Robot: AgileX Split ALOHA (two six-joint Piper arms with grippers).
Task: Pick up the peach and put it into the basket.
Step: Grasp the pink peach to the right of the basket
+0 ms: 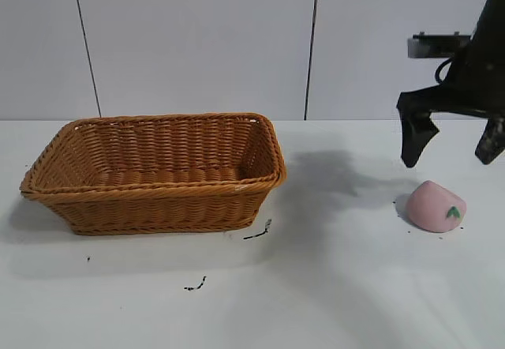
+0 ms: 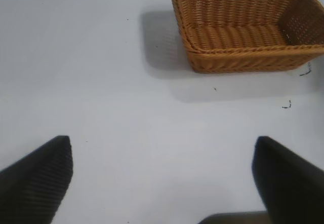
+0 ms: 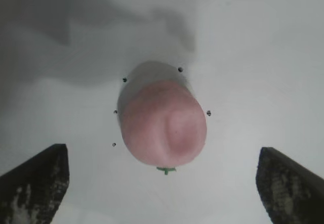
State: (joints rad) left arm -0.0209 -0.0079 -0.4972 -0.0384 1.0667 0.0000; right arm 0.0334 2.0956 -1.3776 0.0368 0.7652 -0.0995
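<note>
The pale pink peach [image 1: 435,206] lies on the white table at the right, its green leaf mark facing the front; it also shows in the right wrist view [image 3: 163,123]. My right gripper [image 1: 451,145] hangs open just above and behind the peach, with its fingers spread wider than the fruit and nothing held [image 3: 162,183]. The orange-brown wicker basket [image 1: 155,200] stands empty at the left of the table, and also shows in the left wrist view [image 2: 243,62]. My left gripper [image 2: 162,176] is open and empty over bare table, away from the basket, and is out of the exterior view.
Small dark specks lie on the table in front of the basket [image 1: 259,232] and around the peach. A grey panelled wall stands behind the table.
</note>
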